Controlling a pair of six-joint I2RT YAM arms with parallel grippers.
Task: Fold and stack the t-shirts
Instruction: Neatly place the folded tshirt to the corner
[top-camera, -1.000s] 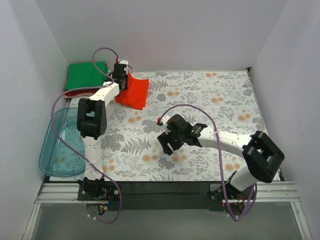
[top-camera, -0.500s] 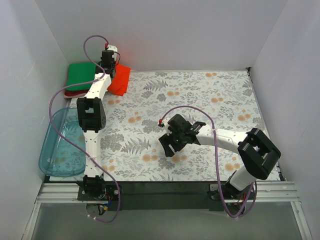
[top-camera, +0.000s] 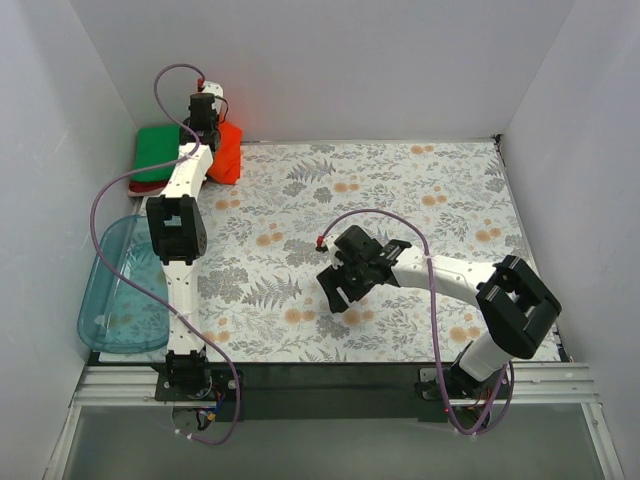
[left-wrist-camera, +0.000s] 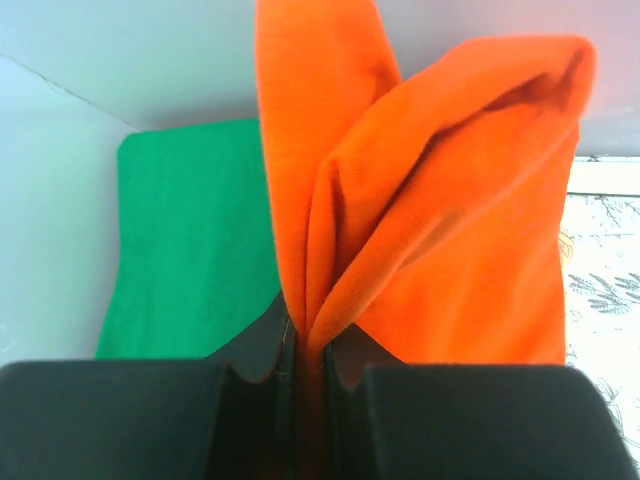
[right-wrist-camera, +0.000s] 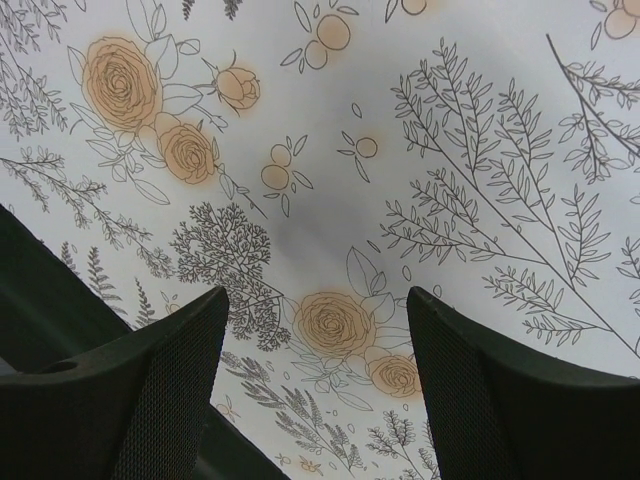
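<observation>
Our left gripper (left-wrist-camera: 305, 345) has its jaws clamped on a bunched fold of the orange shirt (left-wrist-camera: 440, 200), held up just beside the green shirt (left-wrist-camera: 190, 240), probably to lay it on top, while our right gripper (right-wrist-camera: 315, 300) hovers with jaws apart and empty, well away from the green shirt.

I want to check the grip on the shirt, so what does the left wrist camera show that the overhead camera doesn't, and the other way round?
Only the left wrist view: the left gripper pinched shut on a fold of the bright orange-red cloth t-shirt, which bulges out in two lobes.
Only the overhead view: the right gripper, open over mid-table, and the clear blue plastic tub at the left edge.
Both: the orange-red shirt next to the green folded cloth t-shirt, plus the floral-printed table cover.
</observation>
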